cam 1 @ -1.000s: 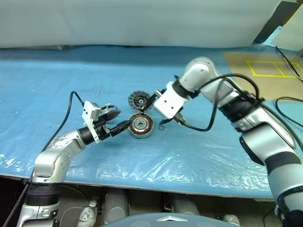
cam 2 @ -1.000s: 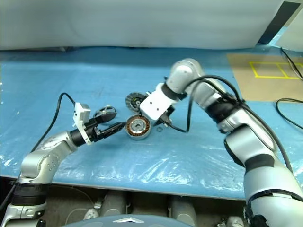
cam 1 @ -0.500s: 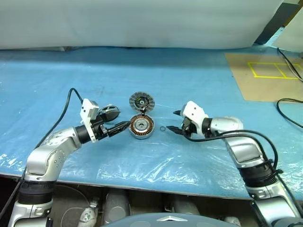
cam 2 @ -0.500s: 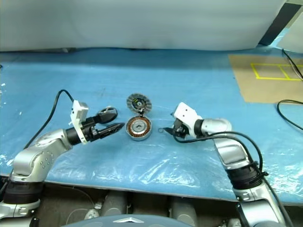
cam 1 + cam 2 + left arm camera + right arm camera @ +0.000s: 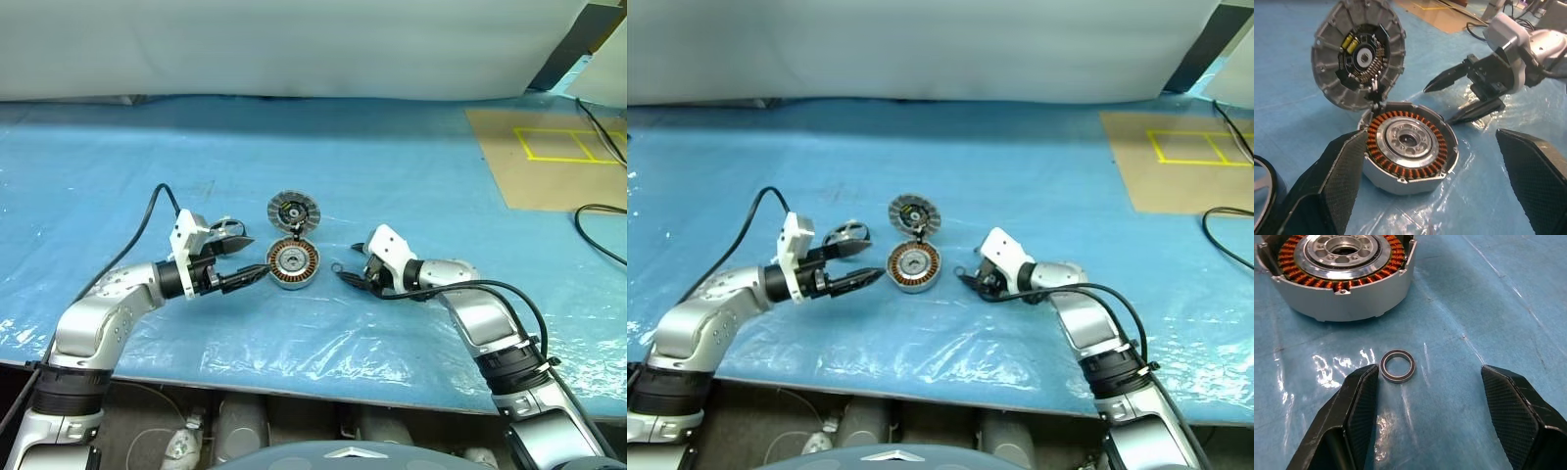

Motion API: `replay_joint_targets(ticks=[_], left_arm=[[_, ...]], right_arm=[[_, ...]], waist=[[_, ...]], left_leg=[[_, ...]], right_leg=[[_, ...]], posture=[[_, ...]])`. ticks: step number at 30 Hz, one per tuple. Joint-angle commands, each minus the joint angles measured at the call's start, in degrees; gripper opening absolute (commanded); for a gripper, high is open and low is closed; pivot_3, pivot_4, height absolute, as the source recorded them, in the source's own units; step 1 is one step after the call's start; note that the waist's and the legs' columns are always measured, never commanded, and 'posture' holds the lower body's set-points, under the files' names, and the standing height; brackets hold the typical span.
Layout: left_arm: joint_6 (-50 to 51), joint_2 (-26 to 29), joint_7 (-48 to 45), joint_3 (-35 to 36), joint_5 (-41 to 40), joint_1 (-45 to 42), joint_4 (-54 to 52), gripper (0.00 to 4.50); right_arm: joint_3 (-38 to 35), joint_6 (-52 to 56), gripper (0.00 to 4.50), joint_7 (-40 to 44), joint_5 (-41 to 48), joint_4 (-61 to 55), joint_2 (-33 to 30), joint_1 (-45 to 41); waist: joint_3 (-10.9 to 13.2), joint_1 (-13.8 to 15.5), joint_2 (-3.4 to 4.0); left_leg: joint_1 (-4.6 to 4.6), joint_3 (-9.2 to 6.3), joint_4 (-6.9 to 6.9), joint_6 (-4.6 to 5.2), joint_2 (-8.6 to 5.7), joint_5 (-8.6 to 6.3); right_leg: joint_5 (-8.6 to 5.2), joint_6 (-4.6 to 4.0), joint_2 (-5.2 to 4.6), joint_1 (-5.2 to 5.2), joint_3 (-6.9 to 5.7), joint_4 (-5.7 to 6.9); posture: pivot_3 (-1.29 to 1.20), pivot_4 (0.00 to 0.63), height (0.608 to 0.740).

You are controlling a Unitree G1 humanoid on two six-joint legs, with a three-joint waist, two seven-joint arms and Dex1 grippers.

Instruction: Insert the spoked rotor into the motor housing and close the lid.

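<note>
My arms are smooth silver-grey shells with black bands at the joints; each wrist carries a white blocky camera mount; a black cable loops from my left forearm (image 5: 108,313), another trails along my right forearm (image 5: 480,318); my fingers (image 5: 1359,404) are black, tapered, finely textured.

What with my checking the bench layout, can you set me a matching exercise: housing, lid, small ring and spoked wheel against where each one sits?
Things:
1. housing
2. lid
3. small ring
4. spoked wheel

Places:
A. just ahead of the open right gripper
B. on the far side of the housing
C. between the two grippers, copper windings showing
D. right beside the left gripper

Pairs: 1-C, 2-B, 3-A, 4-D
</note>
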Motion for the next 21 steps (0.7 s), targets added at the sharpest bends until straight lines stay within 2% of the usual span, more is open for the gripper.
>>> replay_joint_targets(ticks=[1,12,15,21], left_arm=[[-5.6,0.9,-2.0,-1.9,3.6,1.1,-2.0,4.42],[-10.1,-0.2,-2.5,-2.5,5.3,2.1,-0.9,4.42],[-9.7,0.0,-2.4,-2.2,5.1,2.5,-1.1,4.42],[-10.3,0.4,-3.3,-2.3,5.3,3.2,-1.0,4.42]], right_arm=[[0.8,-2.3,3.46,0.4,0.5,2.0,0.4,-1.7],[4.6,-5.7,3.46,2.1,-1.3,8.2,1.2,-3.3],[5.0,-4.8,2.85,3.3,-0.9,6.0,0.1,-2.6],[5.0,-4.1,0.86,3.6,-0.9,4.2,-1.8,-1.5]], waist=[[0.0,0.0,0.00],[0.0,0.0,0.00],[0.0,0.0,0.00],[0.0,0.0,0.00]], left_leg=[[0.01,0.00,-0.01,0.01,0.00,0.00],[0.04,0.03,-0.03,0.03,-0.01,-0.02],[0.10,0.03,-0.03,0.08,-0.01,-0.05],[0.09,0.03,-0.04,0.10,-0.02,-0.06]], right_leg=[[0.00,0.00,0.00,0.01,0.00,0.00],[0.00,0.00,0.00,0.03,0.00,-0.01],[0.00,0.00,0.00,0.09,0.00,-0.01],[0.00,0.00,-0.02,0.11,0.01,-0.03]], posture=[[0.00,0.150,0.740],[0.00,0.150,0.740],[0.00,0.150,0.740],[0.00,0.150,0.740]])
